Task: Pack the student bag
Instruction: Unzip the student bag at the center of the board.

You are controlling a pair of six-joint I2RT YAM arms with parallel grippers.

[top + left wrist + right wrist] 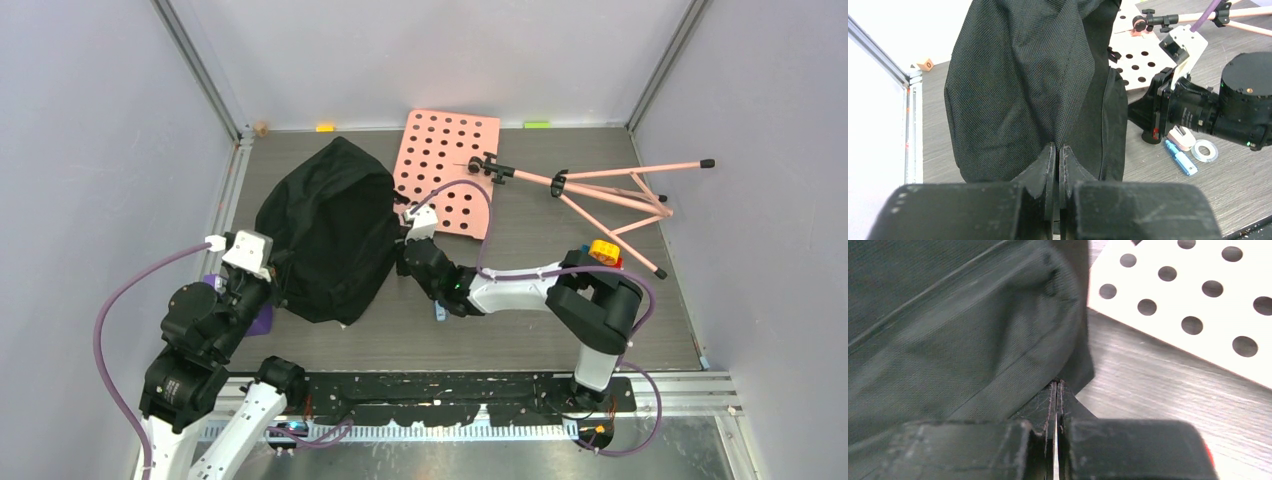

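Observation:
The student bag (pixel 325 230) is a large black soft backpack lying left of centre on the table. It fills the middle of the left wrist view (pixel 1023 85) and the left half of the right wrist view (pixel 948 325). My left gripper (pixel 262 275) is at its near left edge, with its jaws shut (pixel 1058 150) on a pinch of the black fabric; a crease runs up from the tips. My right gripper (pixel 403 250) is at the bag's right edge, with its jaws shut (pixel 1056 385) on the hem.
A pink perforated board (pixel 447 170) lies behind the right gripper, with a pink folding stand (pixel 610 190) to its right. A blue pen (pixel 1181 157), a tape roll (pixel 1205 150) and a small white-and-pink block (pixel 1181 137) lie under the right arm. A purple item (pixel 262 320) sits by the left arm.

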